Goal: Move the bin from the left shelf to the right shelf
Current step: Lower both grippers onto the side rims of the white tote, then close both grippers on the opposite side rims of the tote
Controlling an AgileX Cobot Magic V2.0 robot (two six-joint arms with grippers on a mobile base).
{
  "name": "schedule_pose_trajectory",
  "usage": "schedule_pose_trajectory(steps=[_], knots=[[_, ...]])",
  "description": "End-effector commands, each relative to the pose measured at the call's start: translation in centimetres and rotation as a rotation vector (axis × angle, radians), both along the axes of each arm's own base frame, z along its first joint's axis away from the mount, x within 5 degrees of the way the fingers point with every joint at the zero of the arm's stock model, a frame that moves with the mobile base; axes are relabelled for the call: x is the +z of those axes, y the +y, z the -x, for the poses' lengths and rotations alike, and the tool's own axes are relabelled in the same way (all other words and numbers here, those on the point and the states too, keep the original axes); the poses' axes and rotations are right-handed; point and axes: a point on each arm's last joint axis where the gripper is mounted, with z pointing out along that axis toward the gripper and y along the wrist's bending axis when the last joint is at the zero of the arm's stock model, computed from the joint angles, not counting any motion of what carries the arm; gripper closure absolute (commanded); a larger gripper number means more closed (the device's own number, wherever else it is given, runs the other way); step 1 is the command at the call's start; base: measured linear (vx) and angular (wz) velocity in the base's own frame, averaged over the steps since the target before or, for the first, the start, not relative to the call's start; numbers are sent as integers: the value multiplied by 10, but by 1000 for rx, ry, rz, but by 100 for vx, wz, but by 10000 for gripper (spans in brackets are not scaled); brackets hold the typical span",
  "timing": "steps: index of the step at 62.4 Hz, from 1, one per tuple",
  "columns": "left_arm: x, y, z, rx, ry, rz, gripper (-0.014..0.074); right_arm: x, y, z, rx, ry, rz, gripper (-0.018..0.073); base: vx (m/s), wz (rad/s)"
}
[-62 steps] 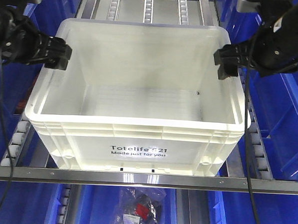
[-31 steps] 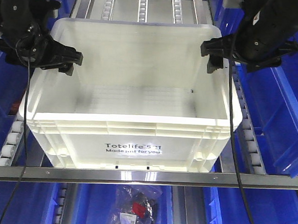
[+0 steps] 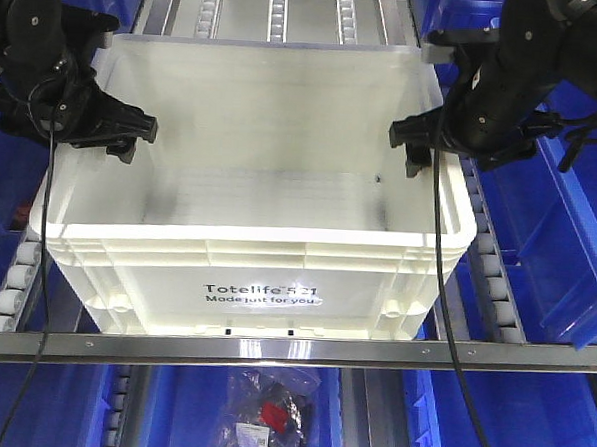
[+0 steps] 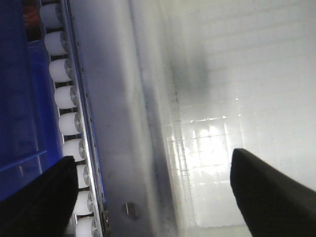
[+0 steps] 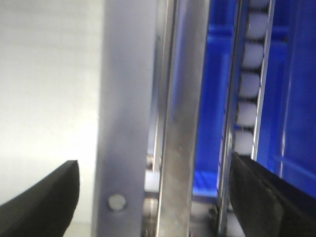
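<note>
The bin (image 3: pixel 256 271), white and empty, rests on the roller shelf with its printed front toward me. My left gripper (image 3: pixel 121 136) is open astride the bin's left wall, and the left wrist view shows that wall (image 4: pixel 128 98) between its black fingers (image 4: pixel 269 192). My right gripper (image 3: pixel 415 149) is open astride the bin's right wall. In the right wrist view, that wall (image 5: pixel 123 98) and a metal shelf rail (image 5: pixel 180 123) stand between its fingers (image 5: pixel 42 197). I cannot tell whether any finger touches the bin.
Blue bins (image 3: pixel 568 238) line the right side and more blue (image 3: pixel 0 188) the left. Roller tracks (image 3: pixel 24 259) run under the bin, and a metal rail (image 3: pixel 292 349) crosses the shelf front. A clear bag of dark and red items (image 3: pixel 273 414) lies below.
Both grippers have moved up over the bin's side walls, about level in the picture. The bin has shifted slightly left in the view.
</note>
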Motion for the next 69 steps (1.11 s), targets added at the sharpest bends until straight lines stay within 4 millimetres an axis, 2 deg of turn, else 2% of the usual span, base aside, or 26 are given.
schedule_pose_trajectory(steps=[1, 13, 36, 48, 69], knots=[[29, 3, 6, 1, -117, 20, 6, 29, -2, 3, 12, -134, -31, -29, 0, 0], [28, 2, 5, 4, -115, 29, 6, 21, 0, -3, 17, -127, -30, -29, 0, 0], [28, 3, 7, 10, -96, 33, 6, 20, 5, -1, 62, -106, -62, 17, 0, 0], [27, 13, 5, 51, -82, 85, 6, 19, 4, 1, 65, -89, -52, 49, 0, 0], [27, 15, 4, 39, -86, 92, 6, 20, 4, 0, 67, -93, -51, 49, 0, 0]])
